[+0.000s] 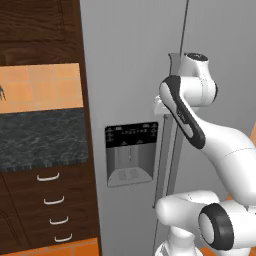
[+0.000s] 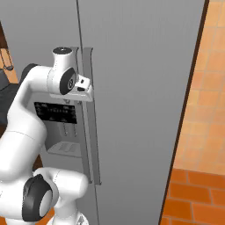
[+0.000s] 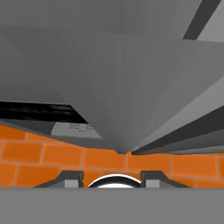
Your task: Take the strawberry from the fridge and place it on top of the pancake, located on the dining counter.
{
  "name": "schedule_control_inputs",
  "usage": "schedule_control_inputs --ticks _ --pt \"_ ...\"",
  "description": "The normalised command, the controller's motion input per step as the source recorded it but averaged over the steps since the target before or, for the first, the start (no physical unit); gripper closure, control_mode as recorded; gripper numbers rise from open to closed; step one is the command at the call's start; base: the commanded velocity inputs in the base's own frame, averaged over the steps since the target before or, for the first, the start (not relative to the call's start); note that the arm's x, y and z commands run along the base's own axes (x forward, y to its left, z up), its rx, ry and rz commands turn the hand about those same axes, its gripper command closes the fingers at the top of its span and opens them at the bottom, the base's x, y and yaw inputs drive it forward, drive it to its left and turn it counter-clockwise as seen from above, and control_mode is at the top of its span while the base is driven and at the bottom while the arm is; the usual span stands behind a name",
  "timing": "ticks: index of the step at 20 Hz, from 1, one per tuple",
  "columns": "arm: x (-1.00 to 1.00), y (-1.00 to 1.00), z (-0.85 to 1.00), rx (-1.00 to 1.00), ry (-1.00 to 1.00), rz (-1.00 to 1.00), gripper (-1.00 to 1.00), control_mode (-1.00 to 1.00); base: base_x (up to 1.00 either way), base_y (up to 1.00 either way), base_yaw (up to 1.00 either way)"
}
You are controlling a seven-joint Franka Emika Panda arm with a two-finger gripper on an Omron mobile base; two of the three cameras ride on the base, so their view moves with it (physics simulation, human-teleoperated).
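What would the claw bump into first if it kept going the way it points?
Probably the orange tiled floor: the claw points down along the tall grey fridge's long vertical handle, though depth is unclear.

Glossy white arm (image 1: 220, 145) here, built of fat rounded segments, a long dark stripe along the link at ten o'clock of it. Big dark round joint cap (image 1: 216, 226) at six o'clock, another dark cap (image 2: 38, 197) showing low from the right base camera. Small boxy white hand (image 2: 83, 83) with a dark slot.
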Motion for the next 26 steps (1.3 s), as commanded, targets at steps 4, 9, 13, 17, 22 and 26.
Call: schedule_control_inputs --ticks 4,9,13,17,22,26 --pt "0.00 0.00 0.00 0.00 0.00 0.00 -1.00 1.00 0.00 0.00 0.00" --pt "0.00 0.00 0.00 0.00 0.00 0.00 -1.00 1.00 -0.48 -0.08 0.00" --pt "0.00 0.00 0.00 0.00 0.00 0.00 -1.00 1.00 -0.69 -0.13 0.00" --pt "0.00 0.00 0.00 0.00 0.00 0.00 -1.00 1.00 -0.61 -0.12 0.00" --pt "0.00 0.00 0.00 0.00 0.00 0.00 -1.00 1.00 -0.45 -0.20 -0.01" --pt "0.00 0.00 0.00 0.00 0.00 0.00 -1.00 1.00 -0.04 -0.41 0.00"
